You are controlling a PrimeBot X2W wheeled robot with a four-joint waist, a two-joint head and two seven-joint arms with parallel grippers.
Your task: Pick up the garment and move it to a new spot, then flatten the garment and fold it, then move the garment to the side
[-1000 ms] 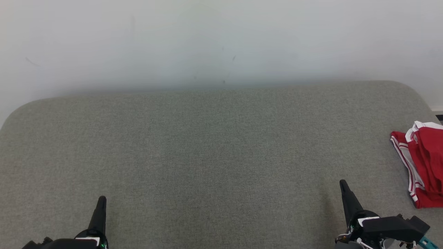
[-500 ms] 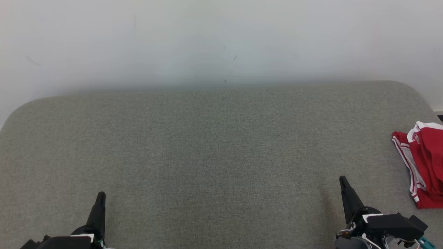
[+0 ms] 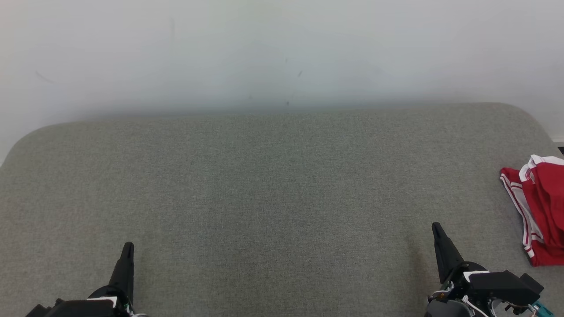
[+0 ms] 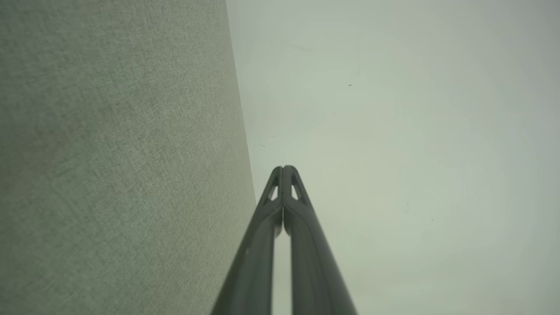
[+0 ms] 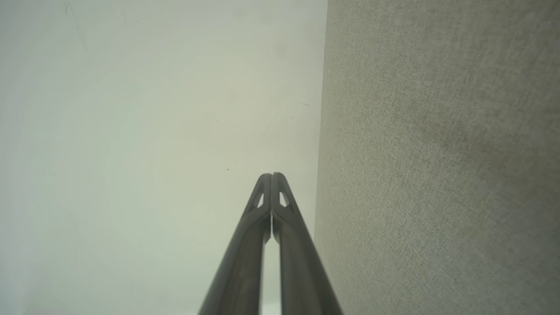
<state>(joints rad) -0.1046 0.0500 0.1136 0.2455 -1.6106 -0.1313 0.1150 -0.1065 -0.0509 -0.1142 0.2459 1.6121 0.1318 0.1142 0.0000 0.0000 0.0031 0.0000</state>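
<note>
Both dark two-fingered tools, the left gripper [image 3: 128,245] and the right gripper [image 3: 436,226], are pressed together and empty over the grey fabric-covered worktop [image 3: 264,176], apparently parked. The red white-striped garment [image 3: 539,207] lies folded at the worktop's far right edge, seemingly already set aside.

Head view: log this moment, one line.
red-and-white fabric garment: right edge of grey fabric cushion | left gripper: jaws shut, empty | right gripper: jaws shut, empty
</note>
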